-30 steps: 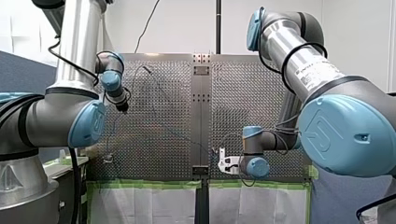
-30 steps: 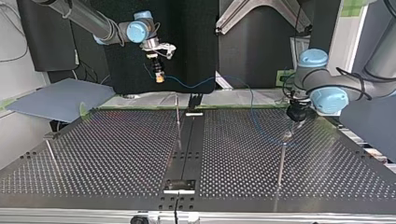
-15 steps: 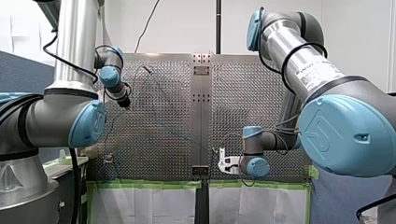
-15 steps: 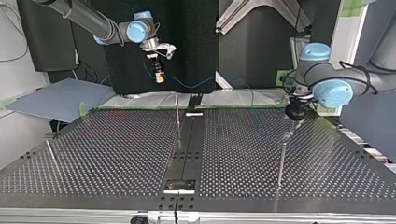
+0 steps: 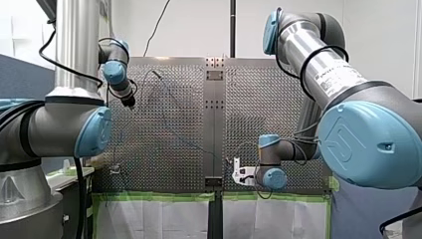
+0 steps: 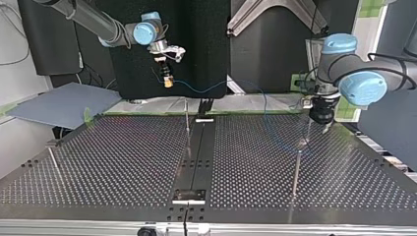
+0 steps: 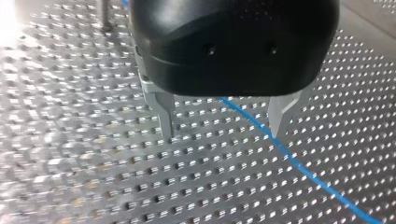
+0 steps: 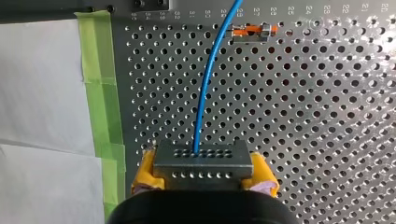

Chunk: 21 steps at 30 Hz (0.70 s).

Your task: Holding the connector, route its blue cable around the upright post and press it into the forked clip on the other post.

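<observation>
My right gripper (image 8: pixel 201 179) has its yellow pads shut on the grey metal connector (image 8: pixel 201 162). In the top view it hangs above the table's far edge (image 6: pixel 168 81). The blue cable (image 8: pixel 204 93) leaves the connector and passes just beside a post top with an orange part (image 8: pixel 252 31). In the top view the cable (image 6: pixel 221 86) runs to the right and drops to the upright post (image 6: pixel 297 169). My left gripper (image 7: pixel 222 134) (image 6: pixel 323 118) stands open above the plate, and the cable (image 7: pixel 299 165) runs under it between its metal fingers. It hovers right of that post.
A thin post (image 6: pixel 187 118) stands at the middle of the perforated table (image 6: pixel 118 162), and another (image 6: pixel 53 158) at the top view's left. Green tape (image 8: pixel 100 88) and white sheeting edge the plate beside my right gripper. A centre rail (image 6: pixel 196 152) divides the table.
My left gripper has risen and drawn away from the upright post, to the right in the top view. My right gripper and the connector have stayed in place.
</observation>
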{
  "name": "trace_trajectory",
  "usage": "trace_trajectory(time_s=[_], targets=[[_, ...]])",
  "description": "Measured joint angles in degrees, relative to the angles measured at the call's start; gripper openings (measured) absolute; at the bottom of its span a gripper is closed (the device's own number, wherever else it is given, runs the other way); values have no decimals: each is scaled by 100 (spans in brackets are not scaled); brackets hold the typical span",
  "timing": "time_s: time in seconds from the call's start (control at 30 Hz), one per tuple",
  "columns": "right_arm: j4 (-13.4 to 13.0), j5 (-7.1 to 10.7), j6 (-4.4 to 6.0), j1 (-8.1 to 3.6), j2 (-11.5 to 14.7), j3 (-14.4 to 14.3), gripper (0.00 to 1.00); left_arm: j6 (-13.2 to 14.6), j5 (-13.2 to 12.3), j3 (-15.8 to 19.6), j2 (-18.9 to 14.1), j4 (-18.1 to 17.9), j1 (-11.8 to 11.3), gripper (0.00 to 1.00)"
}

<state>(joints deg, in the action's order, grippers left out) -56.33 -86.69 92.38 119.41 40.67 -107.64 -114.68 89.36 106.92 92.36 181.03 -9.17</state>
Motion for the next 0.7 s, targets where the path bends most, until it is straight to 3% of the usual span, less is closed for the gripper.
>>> trace_trajectory(time_s=[0.23, 0.5, 0.7], targets=[[17, 16, 24, -52, 1, 2, 0, 192, 404, -126, -407, 208, -119, 98], [227, 5, 46, -179, 3, 139, 0, 681, 909, -600, -916, 654, -159, 98], [576, -14, 48, -296, 4, 358, 0, 1028, 956, -948, -1178, 768, -119, 98]])
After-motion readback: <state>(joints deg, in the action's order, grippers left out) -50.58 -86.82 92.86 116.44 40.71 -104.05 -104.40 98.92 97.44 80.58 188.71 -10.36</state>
